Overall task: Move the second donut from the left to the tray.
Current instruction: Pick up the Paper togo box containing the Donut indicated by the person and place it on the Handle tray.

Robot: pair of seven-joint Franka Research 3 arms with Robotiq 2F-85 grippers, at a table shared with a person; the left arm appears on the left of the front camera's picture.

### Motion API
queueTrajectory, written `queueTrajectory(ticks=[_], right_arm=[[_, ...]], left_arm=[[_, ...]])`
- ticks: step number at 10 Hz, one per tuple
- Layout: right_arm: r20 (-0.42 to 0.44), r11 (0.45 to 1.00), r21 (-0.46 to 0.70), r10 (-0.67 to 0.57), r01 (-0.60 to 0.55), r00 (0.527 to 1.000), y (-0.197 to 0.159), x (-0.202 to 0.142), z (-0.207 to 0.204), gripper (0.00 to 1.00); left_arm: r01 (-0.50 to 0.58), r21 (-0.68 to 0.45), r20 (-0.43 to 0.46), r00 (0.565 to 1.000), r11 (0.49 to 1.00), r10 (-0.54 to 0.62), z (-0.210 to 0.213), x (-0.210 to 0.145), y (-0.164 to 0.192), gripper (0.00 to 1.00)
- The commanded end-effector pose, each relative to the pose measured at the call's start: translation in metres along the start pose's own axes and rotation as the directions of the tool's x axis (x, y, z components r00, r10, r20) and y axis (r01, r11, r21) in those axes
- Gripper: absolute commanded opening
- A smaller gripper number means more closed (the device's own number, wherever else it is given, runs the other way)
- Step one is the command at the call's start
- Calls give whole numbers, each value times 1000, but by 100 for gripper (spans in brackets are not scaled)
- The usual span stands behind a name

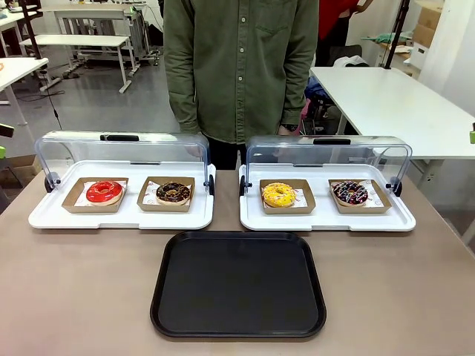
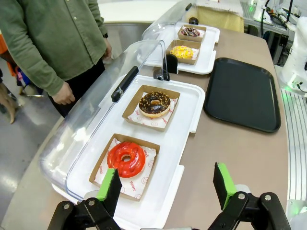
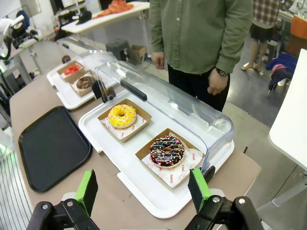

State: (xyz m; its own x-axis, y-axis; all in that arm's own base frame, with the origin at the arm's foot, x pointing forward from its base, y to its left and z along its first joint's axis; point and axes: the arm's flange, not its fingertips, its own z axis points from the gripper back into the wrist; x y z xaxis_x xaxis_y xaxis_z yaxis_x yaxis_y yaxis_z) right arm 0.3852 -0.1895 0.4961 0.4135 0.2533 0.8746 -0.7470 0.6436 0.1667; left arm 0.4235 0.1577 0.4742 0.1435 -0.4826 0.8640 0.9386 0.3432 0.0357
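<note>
The chocolate-glazed donut (image 1: pixel 173 193) with light specks sits in its brown cardboard holder, on the right side of the left white display tray (image 1: pixel 119 219). In the left wrist view this donut (image 2: pixel 154 104) lies ahead of my left gripper (image 2: pixel 167 184), which is open and hovering over the tray's near end. The black tray (image 1: pixel 238 284) lies bare at the front middle of the table, also seen as the black tray (image 2: pixel 242 93) and the black tray (image 3: pixel 50 146). My right gripper (image 3: pixel 144 189) is open above the right display tray's corner. The same donut (image 3: pixel 86 82) appears small and far off.
A red-glazed donut (image 1: pixel 104 192) shares the left display tray. A yellow donut (image 1: pixel 279 195) and a sprinkled dark donut (image 1: pixel 350 193) sit on the right display tray (image 1: pixel 326 219). Both clear lids are raised at the back. A person in a green shirt (image 1: pixel 241 67) stands behind.
</note>
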Motion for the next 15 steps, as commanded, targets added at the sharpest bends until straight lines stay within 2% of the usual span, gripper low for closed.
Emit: queueTrajectory(ticks=[1, 15], right_arm=[[8, 1000, 4, 5, -5, 1000, 0, 2, -1, 100], [8, 1000, 4, 5, -5, 1000, 0, 2, -1, 100]], left_arm=[[3, -9, -3, 1000, 1000, -3, 2, 1, 1, 100], [3, -9, -3, 1000, 1000, -3, 2, 1, 1, 100]])
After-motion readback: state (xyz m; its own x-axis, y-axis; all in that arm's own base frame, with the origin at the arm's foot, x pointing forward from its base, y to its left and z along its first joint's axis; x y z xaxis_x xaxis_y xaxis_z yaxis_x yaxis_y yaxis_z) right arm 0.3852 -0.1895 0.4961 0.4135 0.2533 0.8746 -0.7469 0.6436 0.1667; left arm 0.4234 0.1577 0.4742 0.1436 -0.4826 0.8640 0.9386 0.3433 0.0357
